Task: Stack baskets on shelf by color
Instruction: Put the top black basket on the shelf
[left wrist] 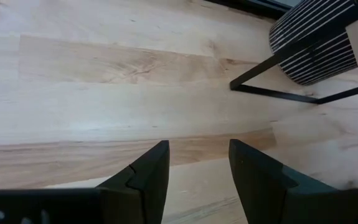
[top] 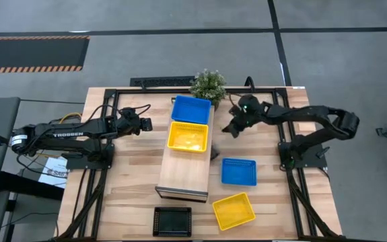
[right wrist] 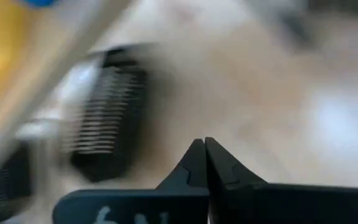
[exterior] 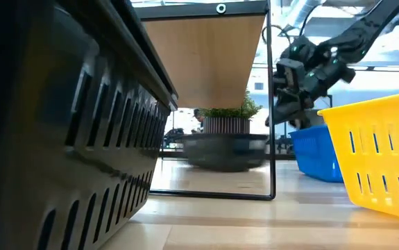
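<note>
The shelf (top: 180, 176) runs near to far in the middle of the table. A blue basket (top: 191, 109) sits on its far end, and a yellow basket (top: 188, 136) sits just nearer on it. On the tabletop lie a blue basket (top: 238, 171), a yellow basket (top: 233, 210) and a black basket (top: 172, 220). A blurred dark meshed thing (right wrist: 107, 121) shows beside the shelf in the right wrist view. My left gripper (top: 146, 124) (left wrist: 197, 162) is open over bare wood left of the shelf. My right gripper (top: 228, 128) (right wrist: 205, 146) is shut and empty, right of the shelf's far end.
A potted plant (top: 208, 84) in a striped pot (left wrist: 319, 43) stands at the table's far edge behind the shelf. The shelf's thin dark frame leg (left wrist: 272, 62) is near my left gripper. Bare wood lies left of the shelf (top: 129, 168).
</note>
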`<state>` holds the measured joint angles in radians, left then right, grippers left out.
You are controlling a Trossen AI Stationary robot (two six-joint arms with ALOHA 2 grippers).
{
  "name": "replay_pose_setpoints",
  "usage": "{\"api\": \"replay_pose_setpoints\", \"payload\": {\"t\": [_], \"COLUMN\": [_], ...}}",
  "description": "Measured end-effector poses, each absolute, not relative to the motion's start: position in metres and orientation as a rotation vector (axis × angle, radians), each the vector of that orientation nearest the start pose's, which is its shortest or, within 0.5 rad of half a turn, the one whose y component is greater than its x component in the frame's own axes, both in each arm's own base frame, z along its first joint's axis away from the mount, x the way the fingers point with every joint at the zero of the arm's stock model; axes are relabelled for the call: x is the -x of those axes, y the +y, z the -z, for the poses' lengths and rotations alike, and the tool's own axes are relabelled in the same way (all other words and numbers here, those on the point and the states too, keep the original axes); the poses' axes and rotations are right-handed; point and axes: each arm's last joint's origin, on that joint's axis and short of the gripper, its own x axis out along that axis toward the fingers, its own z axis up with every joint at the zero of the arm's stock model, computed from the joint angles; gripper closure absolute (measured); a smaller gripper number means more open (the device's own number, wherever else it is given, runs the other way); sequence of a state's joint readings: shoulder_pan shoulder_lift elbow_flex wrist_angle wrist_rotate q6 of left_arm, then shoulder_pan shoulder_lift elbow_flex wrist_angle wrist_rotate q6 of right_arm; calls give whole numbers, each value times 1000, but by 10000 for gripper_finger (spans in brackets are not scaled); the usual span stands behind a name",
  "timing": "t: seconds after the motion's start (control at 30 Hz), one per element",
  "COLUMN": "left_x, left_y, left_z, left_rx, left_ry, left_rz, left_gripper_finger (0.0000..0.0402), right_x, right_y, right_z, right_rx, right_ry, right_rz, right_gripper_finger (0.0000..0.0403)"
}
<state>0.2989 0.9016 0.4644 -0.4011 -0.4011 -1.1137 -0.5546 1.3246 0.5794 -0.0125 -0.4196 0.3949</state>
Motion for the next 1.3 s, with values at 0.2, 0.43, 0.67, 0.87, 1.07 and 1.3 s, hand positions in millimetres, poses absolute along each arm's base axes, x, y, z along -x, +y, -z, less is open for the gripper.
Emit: {"api": "replay_pose_setpoints", "payload": {"t": [0.2, 0.43, 0.67, 0.87, 1.07, 1.3], "left_x": [-156, -158, -155, -154, -150, -142], "left_y": [59, 53, 34, 10, -6, -24], "left_z": [-191, -191, -188, -187, -194, -195], "left_rx": [973, 973, 1149, 1212, 1269, 1290], "left_ry": [407, 570, 837, 967, 906, 833], "left_rz": [-1033, -785, -386, -280, -351, -508], "left_gripper_finger": [248, 248, 248, 248, 248, 248], "right_x": [-198, -180, -180, -183, -183, -183], "right_y": [-110, -103, -94, -89, -89, -89], "right_z": [-195, -203, -199, -199, -199, -199], "right_rx": [-666, -676, -699, -683, -683, -683], "right_ry": [610, 665, 726, 733, 733, 733], "right_rz": [461, 503, 485, 478, 483, 483], "right_gripper_finger": [402, 400, 398, 398, 397, 397]}}
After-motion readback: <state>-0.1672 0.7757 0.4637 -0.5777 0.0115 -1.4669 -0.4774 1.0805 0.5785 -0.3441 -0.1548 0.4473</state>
